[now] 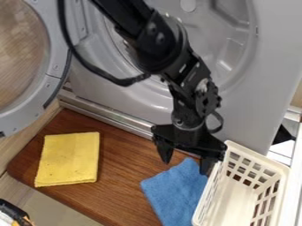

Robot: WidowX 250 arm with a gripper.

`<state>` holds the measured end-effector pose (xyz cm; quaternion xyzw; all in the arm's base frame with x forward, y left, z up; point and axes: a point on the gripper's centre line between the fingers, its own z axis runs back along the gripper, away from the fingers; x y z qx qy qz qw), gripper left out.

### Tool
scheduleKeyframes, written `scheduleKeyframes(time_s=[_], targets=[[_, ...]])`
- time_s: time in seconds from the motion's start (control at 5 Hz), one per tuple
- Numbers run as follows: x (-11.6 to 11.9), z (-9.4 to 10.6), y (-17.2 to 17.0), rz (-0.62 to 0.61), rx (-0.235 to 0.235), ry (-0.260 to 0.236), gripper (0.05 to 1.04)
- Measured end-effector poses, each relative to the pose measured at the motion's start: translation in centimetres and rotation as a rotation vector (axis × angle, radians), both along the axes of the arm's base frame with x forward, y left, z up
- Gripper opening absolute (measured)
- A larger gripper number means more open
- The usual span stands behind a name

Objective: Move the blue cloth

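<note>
A brown wood-grained worktop (pixel 121 194) with a rounded left corner lies at the foot of a large grey front-loading appliance (pixel 271 48). A metallic strip (pixel 109 118) runs along the appliance's base, above the worktop's far edge. Behind the black robot arm (pixel 156 42) is the appliance's wide, round, moulded recess. At the left, its round grey door (pixel 56 79) stands open, with brown wood grain visible in its window. Pale flooring or panelling (pixel 15 192) shows at the lower left, beside part of a black, white and orange object (pixel 13 214) at the frame's edge. A folded yellow cloth (pixel 69 159), dotted with small dark specks, lies on the left part of the worktop.

The soft-looking blue fabric cloth (pixel 174 192) lies on the worktop near the bottom of the view, right of centre. It is a plain mid-blue, spread fairly flat, with a slightly fuzzy surface and one corner pointing towards the appliance. Its right side meets the cream plastic lattice basket (pixel 258 155); whether it runs underneath, I cannot tell. The black end effector (pixel 186 167) hangs over that far corner, its two fingers set wide apart.
</note>
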<state>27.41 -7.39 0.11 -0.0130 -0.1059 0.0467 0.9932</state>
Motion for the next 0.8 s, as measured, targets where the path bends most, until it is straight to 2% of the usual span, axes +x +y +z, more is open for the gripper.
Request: scheduleKeyframes(time_s=[0.4,0.6,0.8], targets=[[-0.8,4.5,0.9,0.044,0.013,-0.078,0.999],[-1.0,6.0,1.0,0.050,0.015,-0.110,0.999],[-1.1,6.0,1.0,0.049,0.015,-0.109,0.999]])
